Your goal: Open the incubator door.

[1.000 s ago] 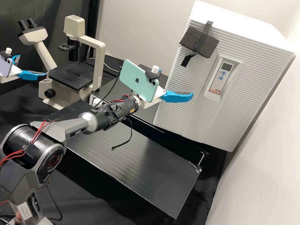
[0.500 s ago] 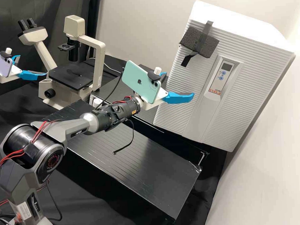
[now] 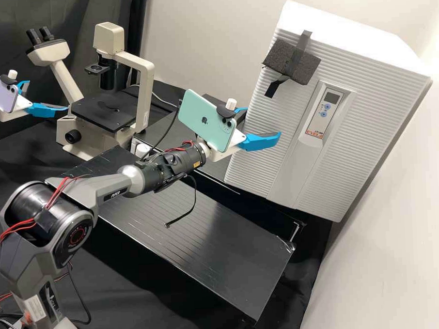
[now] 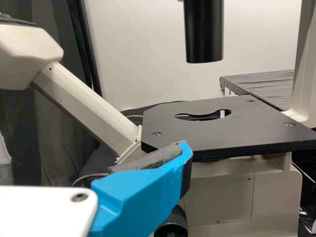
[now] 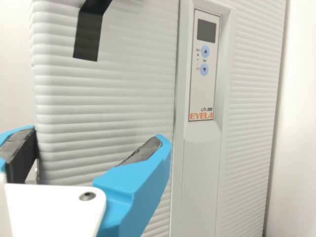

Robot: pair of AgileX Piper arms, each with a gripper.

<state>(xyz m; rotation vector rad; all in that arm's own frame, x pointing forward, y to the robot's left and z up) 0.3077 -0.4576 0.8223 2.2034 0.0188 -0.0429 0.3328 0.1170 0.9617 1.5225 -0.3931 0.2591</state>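
Slippage is the chief risk from here: the fingers [image 5: 133, 182] of the right gripper [image 5: 98, 136] face the ribbed front of the incubator door [image 3: 258, 167], and if they bear on that surface without hooking its side edge, they will probably skid rather than pull. A misjudged depth could drive a fingertip into the panel and push the whole incubator [image 3: 330, 28] back. Should the foam pad [image 3: 307, 68], in the upper right of the high view, be used as a handle, its black strap [image 3: 304, 43] may peel away, since it looks merely taped on. A loose cable [image 3: 194, 199] hanging under the forearm might snag during a wide swing. Gripper condition: right unit spread wide, nothing held; in the right wrist view one finger lies beside the door's side edge and the other in front of the ribs. Contact with the panel cannot be confirmed. The left gripper [image 3: 48, 96], at the upper left of the high view beside the microscope [image 3: 145, 97], is likewise spread and holds nothing. Door position: shut, right of centre in the high view, control panel [image 3: 319, 114] facing the arm. Opening appears not yet begun.
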